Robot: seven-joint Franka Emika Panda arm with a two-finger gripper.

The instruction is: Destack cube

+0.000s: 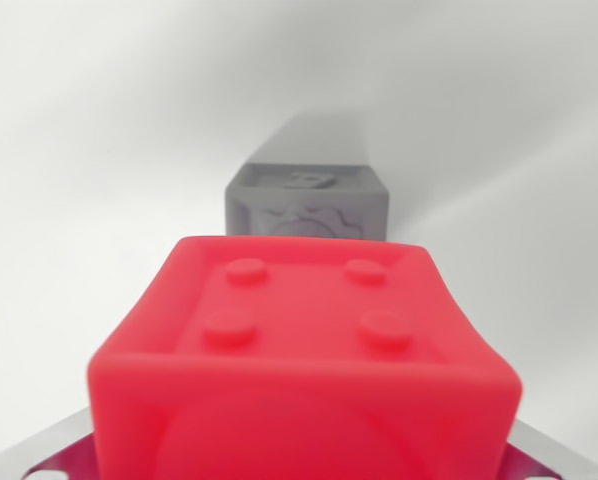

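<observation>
- The red cube (304, 365) fills the lower half of your wrist view, blurred from being so close, with four round studs showing on its near face.
- The grey cube (307, 203) sits behind it, just above the frame's centre, on the pale tabletop (89, 150). It reads as apart from the red one, though the red cube hides its lower part, so you cannot confirm a gap.
- Grey metal parts of the end effector (59, 440) peek out at the lower left and lower right corners, either side of the red cube. The fingertips are hidden, so you cannot tell whether it is clamped on the cube or slack; the cube's closeness suggests a hold, no more.
- Risk: if the hold is shallow or off-centre, the red cube could twist or slip when you move, since its rounded edges offer little purchase.
- Risk: travelling toward the frame's centre could knock the grey cube, because the red cube blocks your sight of the space between them.
- Risk: you cannot see the surface under the red cube, so a release may drop it rather than set it down.
</observation>
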